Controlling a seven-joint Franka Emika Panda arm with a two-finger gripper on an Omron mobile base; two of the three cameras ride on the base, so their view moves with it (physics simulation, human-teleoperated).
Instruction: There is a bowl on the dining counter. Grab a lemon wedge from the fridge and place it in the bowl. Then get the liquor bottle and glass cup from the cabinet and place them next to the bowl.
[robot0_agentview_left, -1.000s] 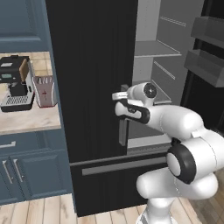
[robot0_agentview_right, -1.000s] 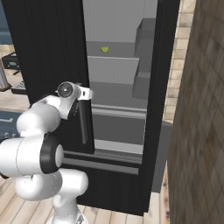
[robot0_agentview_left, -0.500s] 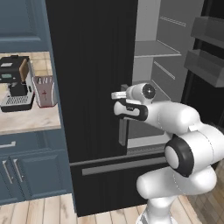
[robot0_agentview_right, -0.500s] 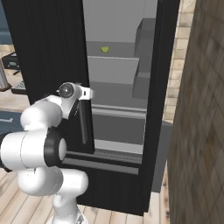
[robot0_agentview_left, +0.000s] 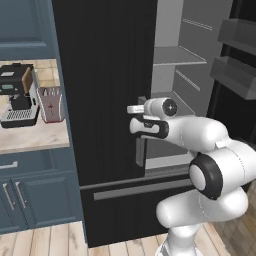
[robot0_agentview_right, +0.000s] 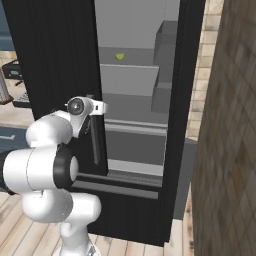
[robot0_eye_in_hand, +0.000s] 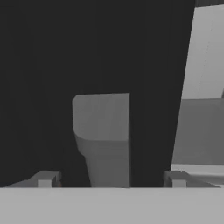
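The lemon wedge (robot0_agentview_right: 119, 56) lies on an upper shelf (robot0_agentview_right: 131, 52) inside the open fridge (robot0_agentview_right: 145, 100), well above the gripper (robot0_eye_in_hand: 109, 179). The gripper sits at the grey door handle (robot0_eye_in_hand: 105, 135) of the black fridge door (robot0_agentview_left: 105, 100), its fingers (robot0_eye_in_hand: 43, 179) spread wide on either side of the handle, not touching it.

A small yellow-green lemon wedge (robot0_agentview_right: 119, 56) lies on an upper grey shelf inside the black fridge (robot0_agentview_right: 55, 60). The fridge's right door stands open, its left door shut
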